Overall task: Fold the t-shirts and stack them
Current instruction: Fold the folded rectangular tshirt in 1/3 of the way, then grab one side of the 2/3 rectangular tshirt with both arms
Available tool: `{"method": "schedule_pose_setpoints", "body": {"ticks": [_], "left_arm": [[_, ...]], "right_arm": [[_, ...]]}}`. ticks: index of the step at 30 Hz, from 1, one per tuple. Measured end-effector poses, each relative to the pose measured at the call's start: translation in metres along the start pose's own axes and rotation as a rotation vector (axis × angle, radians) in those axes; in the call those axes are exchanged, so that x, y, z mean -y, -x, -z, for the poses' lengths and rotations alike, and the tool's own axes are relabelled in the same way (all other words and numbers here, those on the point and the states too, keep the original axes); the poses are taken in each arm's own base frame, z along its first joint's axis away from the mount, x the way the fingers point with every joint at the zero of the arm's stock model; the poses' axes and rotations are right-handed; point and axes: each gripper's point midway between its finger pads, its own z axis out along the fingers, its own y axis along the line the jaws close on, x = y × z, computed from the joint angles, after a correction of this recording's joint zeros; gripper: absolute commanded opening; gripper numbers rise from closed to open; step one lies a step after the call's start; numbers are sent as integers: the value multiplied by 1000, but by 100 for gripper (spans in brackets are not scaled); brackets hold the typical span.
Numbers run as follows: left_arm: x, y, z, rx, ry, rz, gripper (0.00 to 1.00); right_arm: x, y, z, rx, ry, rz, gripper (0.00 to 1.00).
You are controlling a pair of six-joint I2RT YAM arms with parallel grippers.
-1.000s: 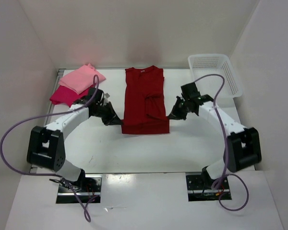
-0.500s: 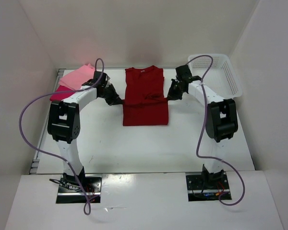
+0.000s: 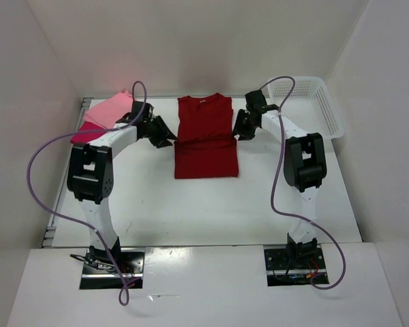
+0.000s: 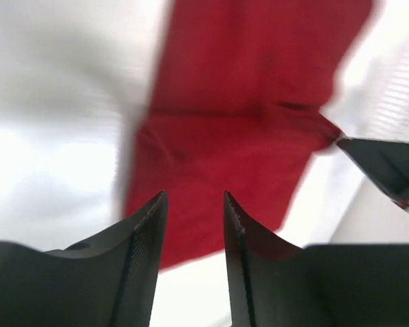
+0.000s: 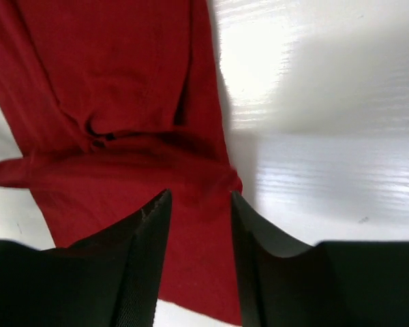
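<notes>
The dark maroon t-shirt (image 3: 204,136) lies flat in the middle of the table, its lower half folded up over its body. Beside its left edge my left gripper (image 3: 163,138) hangs open and empty, and the left wrist view has the gripper (image 4: 194,201) above that red cloth (image 4: 245,136). At the shirt's right edge my right gripper (image 3: 240,131) is also open, hovering over the fold (image 5: 123,102) with nothing between its jaws (image 5: 200,197). At the back left, the folded light pink t-shirt (image 3: 112,110) rests on the crimson-magenta t-shirt (image 3: 85,135).
A white mesh basket (image 3: 324,109) stands at the back right corner. White walls close in the table on three sides. Purple cables loop from both arms above the table's sides.
Both grippers carried the maroon shirt's front hem back to its middle, then opened and let go. They now sit slightly outward of the shirt's edges.
</notes>
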Motion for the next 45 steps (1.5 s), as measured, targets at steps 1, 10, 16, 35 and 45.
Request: {"method": "schedule_pose_setpoints", "body": {"ticks": [1,10,16,35,45], "left_arm": [[9,2,11,26,-24,-7,46],[48,-51,48,54,-153,-69,41],[14,-117,-11,-144,-49,-66,41],[-33,-149,34,-103,19,-60,59],[-48,-125,44,-32,56,-33,54]], "right_arm": [[-1,2,4,9,2,2,49],[-39,16,68,114,115,41,1],[-76,-40,50,-5,196,108,1],[-4,-147,19,-217,48,4,25],[12,-128,71,-100,68,-24,49]]}}
